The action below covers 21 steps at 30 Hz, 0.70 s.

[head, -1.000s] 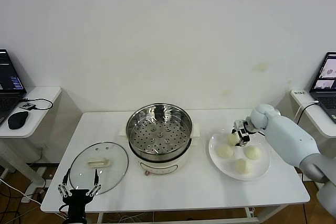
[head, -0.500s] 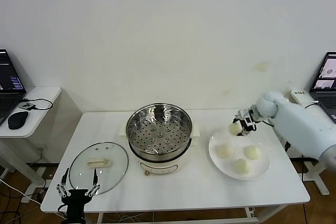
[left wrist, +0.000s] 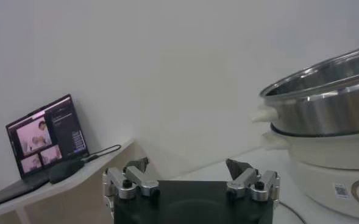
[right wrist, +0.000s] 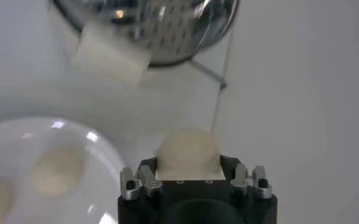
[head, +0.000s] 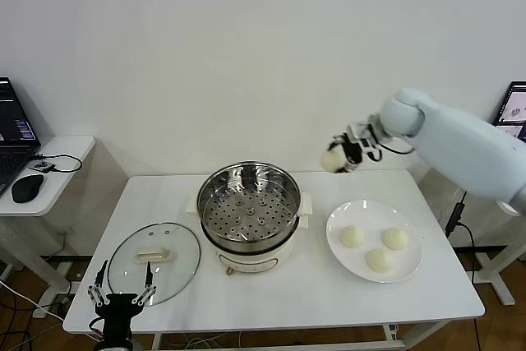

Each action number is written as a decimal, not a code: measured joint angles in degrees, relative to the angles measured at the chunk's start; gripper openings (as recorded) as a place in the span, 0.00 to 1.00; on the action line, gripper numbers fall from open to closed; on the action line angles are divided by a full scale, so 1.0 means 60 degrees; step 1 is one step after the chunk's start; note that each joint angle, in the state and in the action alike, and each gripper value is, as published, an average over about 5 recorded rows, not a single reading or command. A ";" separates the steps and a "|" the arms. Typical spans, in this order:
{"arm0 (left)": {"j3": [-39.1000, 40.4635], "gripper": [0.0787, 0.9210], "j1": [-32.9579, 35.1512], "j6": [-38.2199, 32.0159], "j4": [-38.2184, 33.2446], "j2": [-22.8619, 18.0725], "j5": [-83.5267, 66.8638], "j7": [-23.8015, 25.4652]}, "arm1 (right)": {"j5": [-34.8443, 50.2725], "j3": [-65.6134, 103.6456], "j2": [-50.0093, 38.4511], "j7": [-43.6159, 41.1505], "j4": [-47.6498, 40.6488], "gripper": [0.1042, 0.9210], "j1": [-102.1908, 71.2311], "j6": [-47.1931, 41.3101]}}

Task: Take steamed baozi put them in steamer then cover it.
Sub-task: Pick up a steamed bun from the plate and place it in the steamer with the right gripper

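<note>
Baozi [head: 333, 159] number one hangs in the air, pinched in the right gripper [head: 340, 156] between the steamer [head: 250, 213] and the white plate [head: 411, 265], above the table's back edge. Three more buns [head: 352, 236] sit on that plate. The glass cover [head: 154, 256] lies flat left of the steamer. The right arm reaches in from the right, raised; the left gripper [head: 122, 295] waits low at the front, fingers apart.

steamer [head: 249, 215] mid-table, cover [head: 154, 261] to its left, plate [head: 411, 267] to its right — three baozi [head: 376, 246] on it
</note>
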 measured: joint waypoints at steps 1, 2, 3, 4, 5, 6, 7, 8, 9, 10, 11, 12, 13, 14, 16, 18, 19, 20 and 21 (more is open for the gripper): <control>-0.0016 0.88 0.0002 0.0005 0.0000 0.0005 -0.0019 0.0006 | 0.0064 -0.0113 0.0220 0.0041 -0.0062 0.67 0.0080 0.0075; -0.0031 0.88 0.0004 0.0012 0.0000 0.0008 -0.0038 0.0011 | 0.0113 -0.0226 0.0444 0.0082 -0.0138 0.67 0.0149 0.0164; -0.0046 0.88 0.0006 0.0019 -0.0001 0.0009 -0.0054 0.0015 | 0.0142 -0.0336 0.0670 0.0124 -0.0225 0.67 0.0204 0.0266; -0.0061 0.88 0.0010 0.0025 -0.0002 0.0008 -0.0069 0.0018 | 0.0154 -0.0441 0.0890 0.0163 -0.0316 0.67 0.0242 0.0378; -0.0078 0.88 0.0015 0.0030 -0.0005 0.0005 -0.0081 0.0020 | 0.0147 -0.0547 0.1113 0.0203 -0.0419 0.67 0.0267 0.0506; -0.0096 0.88 0.0022 0.0033 -0.0009 0.0000 -0.0093 0.0021 | 0.0120 -0.0651 0.1333 0.0243 -0.0532 0.67 0.0282 0.0644; -0.0114 0.88 0.0030 0.0033 -0.0013 -0.0005 -0.0105 0.0021 | 0.0075 -0.0746 0.1543 0.0284 -0.0648 0.67 0.0288 0.0791; -0.0133 0.88 0.0039 0.0033 -0.0017 -0.0009 -0.0118 0.0020 | 0.0007 -0.0833 0.1752 0.0327 -0.0774 0.67 0.0284 0.0955; -0.0153 0.88 0.0047 0.0033 -0.0019 -0.0012 -0.0132 0.0020 | -0.0082 -0.0913 0.1955 0.0373 -0.0907 0.67 0.0273 0.1129; -0.0171 0.88 0.0053 0.0033 -0.0020 -0.0017 -0.0144 0.0019 | -0.0191 -0.0981 0.2145 0.0419 -0.1041 0.68 0.0251 0.1312; -0.0185 0.88 0.0057 0.0033 -0.0020 -0.0021 -0.0153 0.0018 | -0.0319 -0.1042 0.2331 0.0465 -0.1181 0.68 0.0219 0.1509; -0.0195 0.88 0.0058 0.0032 -0.0021 -0.0027 -0.0162 0.0017 | -0.0462 -0.1097 0.2507 0.0512 -0.1324 0.68 0.0176 0.1711; -0.0202 0.88 0.0058 0.0032 -0.0021 -0.0034 -0.0169 0.0017 | -0.0612 -0.1143 0.2667 0.0557 -0.1459 0.68 0.0126 0.1910; -0.0204 0.88 0.0056 0.0032 -0.0021 -0.0041 -0.0176 0.0017 | -0.0772 -0.1183 0.2820 0.0602 -0.1595 0.68 0.0070 0.2113; -0.0206 0.88 0.0038 0.0031 -0.0015 -0.0054 -0.0188 0.0016 | -0.1108 -0.1241 0.3091 0.0697 -0.1854 0.68 -0.0051 0.2505; -0.0207 0.88 0.0011 0.0029 0.0005 -0.0060 -0.0197 0.0016 | -0.1466 -0.1274 0.3334 0.0798 -0.2099 0.68 -0.0184 0.2886; -0.0208 0.88 -0.0008 0.0028 0.0023 -0.0061 -0.0201 0.0016 | -0.1645 -0.1283 0.3444 0.0849 -0.2215 0.68 -0.0251 0.3064; -0.0209 0.88 -0.0025 0.0026 0.0044 -0.0060 -0.0206 0.0016 | -0.1828 -0.1289 0.3549 0.0900 -0.2331 0.68 -0.0323 0.3240; -0.0211 0.88 -0.0042 0.0025 0.0067 -0.0059 -0.0212 0.0015 | -0.2008 -0.1292 0.3647 0.0950 -0.2444 0.68 -0.0392 0.3409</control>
